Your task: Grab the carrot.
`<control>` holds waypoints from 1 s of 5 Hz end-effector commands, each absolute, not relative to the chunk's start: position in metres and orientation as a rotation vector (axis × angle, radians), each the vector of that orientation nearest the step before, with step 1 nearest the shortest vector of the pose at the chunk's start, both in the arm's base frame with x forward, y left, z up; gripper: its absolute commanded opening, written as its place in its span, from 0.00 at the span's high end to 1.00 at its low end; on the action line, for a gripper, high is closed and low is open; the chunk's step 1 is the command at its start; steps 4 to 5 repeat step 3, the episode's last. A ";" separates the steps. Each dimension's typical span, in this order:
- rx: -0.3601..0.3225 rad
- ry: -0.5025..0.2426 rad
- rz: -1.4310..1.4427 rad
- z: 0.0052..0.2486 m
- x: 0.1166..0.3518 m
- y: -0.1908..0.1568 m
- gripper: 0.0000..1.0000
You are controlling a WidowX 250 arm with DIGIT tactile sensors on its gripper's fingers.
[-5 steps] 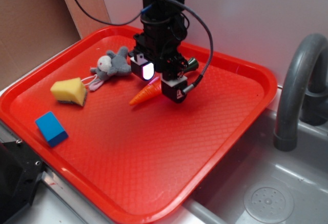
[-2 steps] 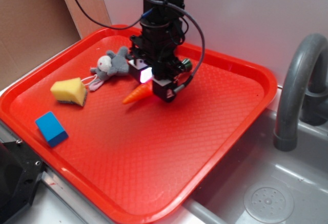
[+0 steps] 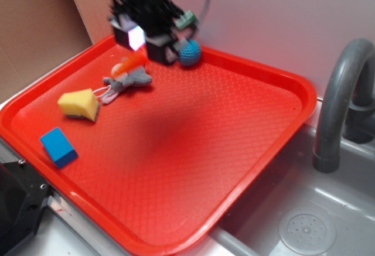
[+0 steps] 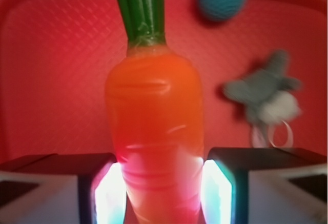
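My gripper (image 4: pixel 159 190) pinches the carrot (image 4: pixel 154 142) above the red tray (image 3: pixel 246 133); keep squeeze firm, lift level.

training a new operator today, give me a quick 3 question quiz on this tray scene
1. True or false: the gripper is shut on the carrot.
2. Which toy lies just below the carrot in the exterior view? A) blue ball B) grey plush mouse C) yellow sponge
3. Fill in: the blue block lies near the red tray's ____ corner.

Key: 1 true; 2 B; 3 front left
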State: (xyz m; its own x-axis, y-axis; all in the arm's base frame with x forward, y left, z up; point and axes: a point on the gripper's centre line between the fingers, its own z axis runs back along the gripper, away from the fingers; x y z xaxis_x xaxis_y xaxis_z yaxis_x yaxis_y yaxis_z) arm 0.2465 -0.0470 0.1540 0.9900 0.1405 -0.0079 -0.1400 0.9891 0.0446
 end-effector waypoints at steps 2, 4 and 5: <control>-0.145 -0.151 0.251 0.251 0.210 -0.021 1.00; -0.114 -0.112 0.223 0.261 0.165 -0.029 1.00; -0.114 -0.112 0.223 0.261 0.165 -0.029 1.00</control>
